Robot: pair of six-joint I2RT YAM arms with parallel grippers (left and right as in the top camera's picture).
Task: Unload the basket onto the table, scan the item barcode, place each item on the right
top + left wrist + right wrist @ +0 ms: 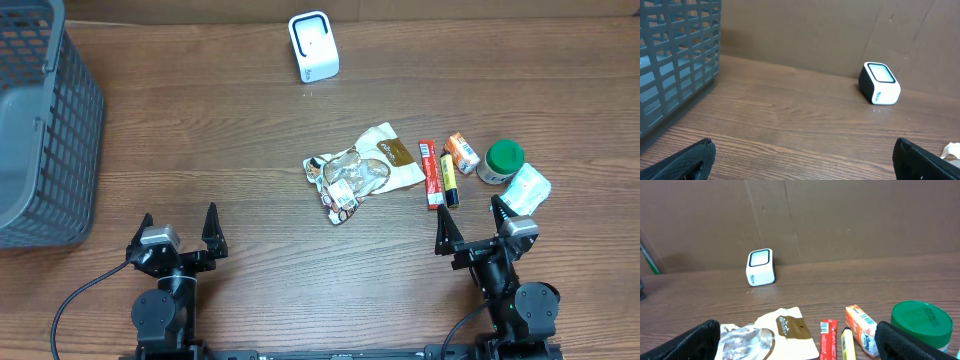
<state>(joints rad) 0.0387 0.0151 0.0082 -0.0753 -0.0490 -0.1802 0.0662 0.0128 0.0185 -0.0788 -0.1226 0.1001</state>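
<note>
A white barcode scanner (313,45) stands at the back of the wooden table, its window also seen in the left wrist view (880,83) and the right wrist view (761,267). Items lie at centre right: a gold and silver snack pouch (365,170) (785,335), a red stick pack (431,173) (828,340), a yellow marker (450,180), an orange tissue pack (462,153) (862,330), a green-lidded jar (502,160) (922,322) and a white-green packet (526,188). My left gripper (179,215) (802,150) is open over bare wood. My right gripper (467,208) (799,330) is open just short of the items, holding nothing.
A grey plastic basket (40,120) (675,60) fills the far left of the table. A brown cardboard wall backs the table behind the scanner. Bare wood lies between the left gripper and the scanner.
</note>
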